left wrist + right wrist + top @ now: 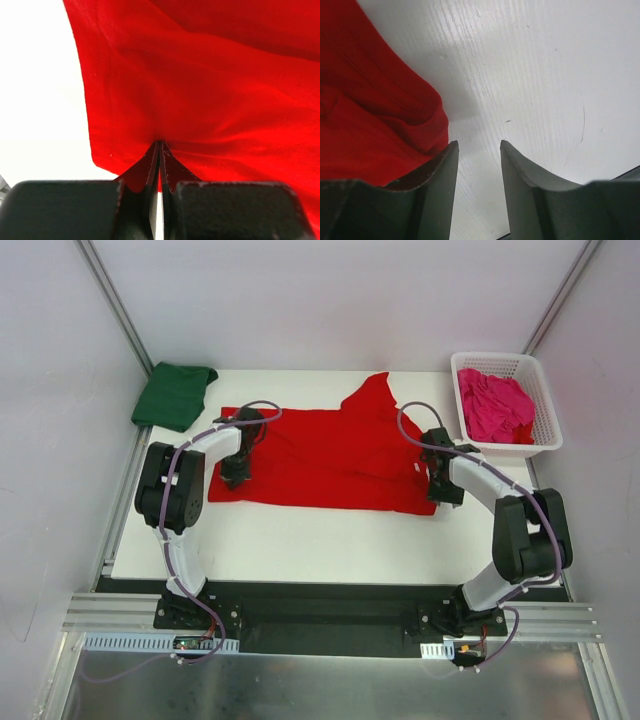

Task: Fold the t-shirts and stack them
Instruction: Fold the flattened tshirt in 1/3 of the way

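Your left fingers [159,156] are closed over the red shirt [330,460], and the cloth lies flat beneath their tips, so that side is not held. Your right fingers [443,496] stand apart with nothing between them. In the right wrist view only the bare white surface [545,75] shows in the gap, and the shirt's edge lies just beside the inner finger, on the side toward the other arm. That offset is what the coming move seems to turn on: the cloth is beside the right fingers, not between them, so closing here would likely catch nothing. You would probably need to bring them sideways onto the hem first. The shirt lies spread out between the two sets of fingers, with its long axis running from one to the other. A sleeve rises to a peak on the side away from you, beyond the right fingers. Each arm is nearest its own end of the shirt. Beyond the left fingers, in the far corner, sits the green shirt [175,395], which looks already folded. Beyond the right fingers, the pink shirt [495,405] lies bunched in the basket [500,358], well apart from either hand.
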Tool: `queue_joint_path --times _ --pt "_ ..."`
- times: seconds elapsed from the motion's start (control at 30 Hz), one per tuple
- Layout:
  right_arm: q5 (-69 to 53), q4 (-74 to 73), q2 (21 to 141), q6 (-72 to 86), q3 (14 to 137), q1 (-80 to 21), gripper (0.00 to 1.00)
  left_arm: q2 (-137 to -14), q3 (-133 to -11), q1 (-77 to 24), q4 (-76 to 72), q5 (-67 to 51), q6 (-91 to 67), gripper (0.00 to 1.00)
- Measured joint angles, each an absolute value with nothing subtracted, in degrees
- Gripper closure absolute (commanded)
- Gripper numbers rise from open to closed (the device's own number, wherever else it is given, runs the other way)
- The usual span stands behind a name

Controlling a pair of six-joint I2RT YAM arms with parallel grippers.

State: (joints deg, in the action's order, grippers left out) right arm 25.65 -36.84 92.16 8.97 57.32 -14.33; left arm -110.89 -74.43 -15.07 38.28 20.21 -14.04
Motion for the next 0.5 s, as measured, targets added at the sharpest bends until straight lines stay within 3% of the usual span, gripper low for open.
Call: queue_joint_path --times 0.1,0.17,0.2,0.23,0.3,0.33,0.43,0.5 --pt "26.2 -37.2 89.6 9.0 57.3 -14.3 0.57 -110.9 -74.4 -15.7 38.5 20.2 -14.0 1.00" --pt "26.5 -37.6 87.7 9.2 57.3 -14.3 0.56 -110.9 -74.4 -16.5 38.6 20.2 -14.0 0.93" --pt "26.6 -37.8 86.9 9.2 57.3 -14.3 0.56 -110.9 -74.4 -16.7 38.7 20.2 -14.0 0.87" --pt "26.6 -37.9 86.0 9.4 57.3 -14.3 0.55 -110.9 -74.5 -17.3 38.9 20.1 -14.1 0.70" --pt "26.2 -37.9 84.4 9.4 57.3 -14.3 0.53 -110.9 -74.9 -18.0 39.4 20.1 -14.0 0.47" --pt "25.8 -37.8 83.5 9.4 57.3 -14.3 0.52 -110.9 -75.2 -18.4 39.7 20.1 -13.9 0.31" --pt "22.9 -36.3 80.8 8.7 57.0 -14.3 0.50 -110.6 -76.5 -19.4 40.2 20.0 -14.1 0.10" --pt "19.6 -34.6 79.1 8.1 56.3 -14.4 0.49 -110.3 -77.3 -20.2 39.9 19.6 -14.2 0.09"
